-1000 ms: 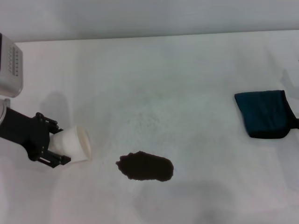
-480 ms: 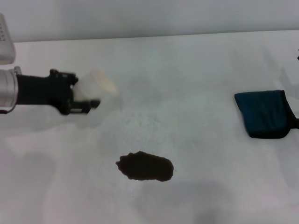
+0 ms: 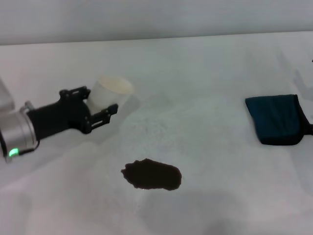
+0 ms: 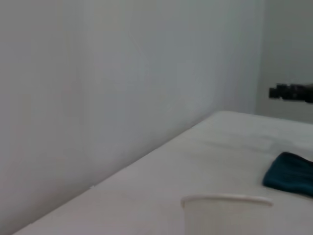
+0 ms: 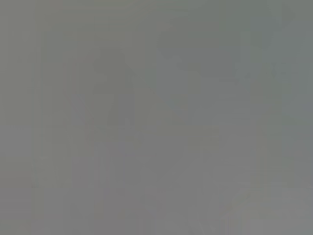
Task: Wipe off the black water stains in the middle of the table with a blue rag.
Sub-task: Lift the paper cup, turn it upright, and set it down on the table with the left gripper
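The black water stains (image 3: 151,175) form one dark oval blotch on the white table (image 3: 205,78), near the front middle. The blue rag (image 3: 277,119) lies flat at the right side; it also shows in the left wrist view (image 4: 289,173). My left gripper (image 3: 99,101) is at the left, well behind and left of the blotch, shut on a cream-white paper cup (image 3: 111,91) that it holds upright. The cup's rim shows in the left wrist view (image 4: 226,200). A dark shape far off in the left wrist view (image 4: 292,92) looks like my right gripper, above the rag's side.
A plain grey wall (image 3: 156,19) runs along the table's far edge. The right wrist view shows only flat grey. Bare table lies between the blotch and the rag.
My left gripper has carried the cup up and away from the table's front left toward the back. The cup has turned from lying tilted to upright. The blotch and rag have not moved.
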Robot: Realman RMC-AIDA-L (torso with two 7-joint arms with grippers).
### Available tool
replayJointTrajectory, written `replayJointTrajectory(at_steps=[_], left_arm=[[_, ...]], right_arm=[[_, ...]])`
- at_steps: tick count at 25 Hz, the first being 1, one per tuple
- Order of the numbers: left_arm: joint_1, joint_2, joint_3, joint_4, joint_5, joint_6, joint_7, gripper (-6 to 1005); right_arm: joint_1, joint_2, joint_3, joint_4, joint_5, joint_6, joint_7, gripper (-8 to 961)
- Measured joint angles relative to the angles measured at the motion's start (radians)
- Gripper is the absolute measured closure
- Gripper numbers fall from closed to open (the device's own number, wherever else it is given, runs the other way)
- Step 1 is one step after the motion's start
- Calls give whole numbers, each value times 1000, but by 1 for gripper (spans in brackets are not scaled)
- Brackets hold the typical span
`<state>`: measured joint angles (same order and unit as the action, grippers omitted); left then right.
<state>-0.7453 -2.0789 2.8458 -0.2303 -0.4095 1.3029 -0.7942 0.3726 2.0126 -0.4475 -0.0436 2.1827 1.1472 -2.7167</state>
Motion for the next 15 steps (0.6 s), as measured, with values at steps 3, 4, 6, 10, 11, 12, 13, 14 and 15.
replayJointTrajectory(at_steps=[3,4,6,10,11,12,13,14,15], left_arm=[[83,0,0,67,-73,-24,107,402],[100,0,0,83,-86,-29,131,406],[142,0,0,110,-111,-37,178,410],[207,-1,-1,134,-137,-49,237,410],[219,-2,-2,137,-141,-51,251,409],[227,-2,-2,139,-142,-51,260,409],[235,-3,-2,141,-143,-52,269,409],[242,-3,-2,144,-145,-52,281,409],[249,-3,-2,147,-149,-51,291,409]], right_arm=[[-8,0,-18,-18,0,0,0,96],[-11,-1,-25,-23,0,0,0,96],[-16,-2,-37,-29,0,1,0,96],[-22,-3,-60,-34,0,3,0,96],[-23,-3,-67,-34,0,4,0,96],[-25,-3,-73,-35,0,5,0,96],[-27,-3,-78,-35,0,6,0,96],[-28,-3,-81,-35,0,7,0,96],[-30,-3,-83,-36,0,7,0,96]])
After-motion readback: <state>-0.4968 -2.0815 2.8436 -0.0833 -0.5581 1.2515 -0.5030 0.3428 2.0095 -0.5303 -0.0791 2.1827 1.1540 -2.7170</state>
